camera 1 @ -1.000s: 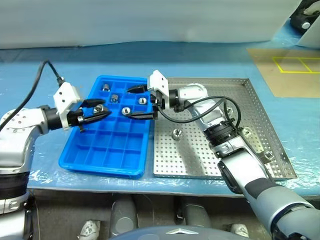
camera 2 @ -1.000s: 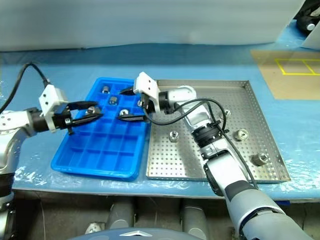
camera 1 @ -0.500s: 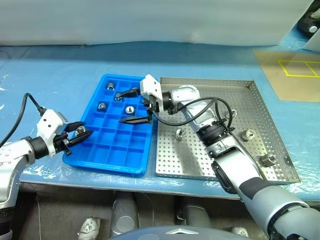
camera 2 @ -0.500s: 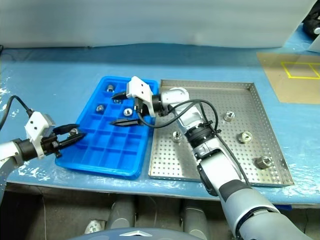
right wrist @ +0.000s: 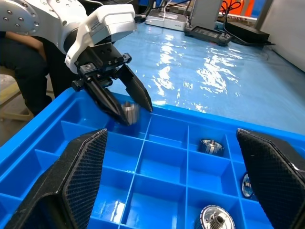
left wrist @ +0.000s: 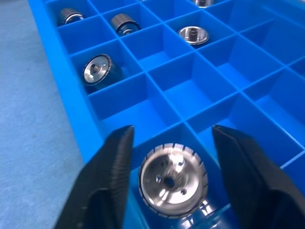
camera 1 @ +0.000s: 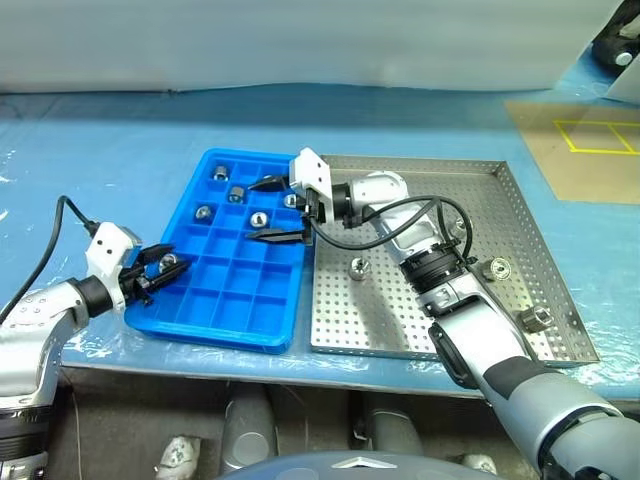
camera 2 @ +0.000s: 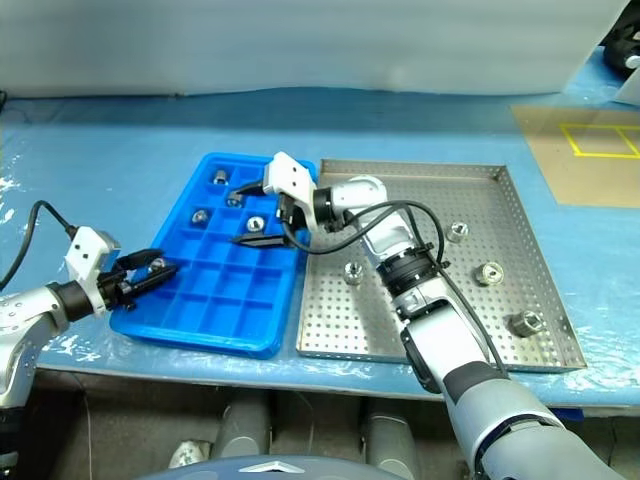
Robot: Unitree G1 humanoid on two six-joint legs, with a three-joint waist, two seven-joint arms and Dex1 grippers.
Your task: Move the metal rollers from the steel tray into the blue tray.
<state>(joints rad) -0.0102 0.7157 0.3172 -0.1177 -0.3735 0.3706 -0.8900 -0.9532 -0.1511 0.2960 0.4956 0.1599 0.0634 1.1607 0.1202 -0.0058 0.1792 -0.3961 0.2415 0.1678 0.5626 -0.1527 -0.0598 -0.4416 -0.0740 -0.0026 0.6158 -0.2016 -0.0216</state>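
Across the blue tray [camera 1: 245, 300]: five metal rollers [camera 1: 258, 219] lodged in far-end compartments; a sixth lies between the parted fingers of the left gripper [camera 1: 166, 269], over a left-edge compartment. Steel tray [camera 1: 520, 190]: four remain. Right gripper [camera 1: 272, 209] wide apart, empty.

You've got a blue plastic sheet [camera 1: 120, 130] over the whole tabletop, shiny and wrinkled. At the sheet's far right corner there's a brown board [camera 1: 585, 160] w/ a yellow tape rectangle [camera 1: 595, 137] marked on it. Just beyond that corner is a black-and-white object [camera 1: 618, 48], too cut off to ID. A pale backdrop [camera 1: 300, 40] runs along the sheet's far edge. Past the sheet's left side you'll see a grey box [right wrist: 167, 19], a black unit [right wrist: 224, 33] and orange cables [right wrist: 232, 7].
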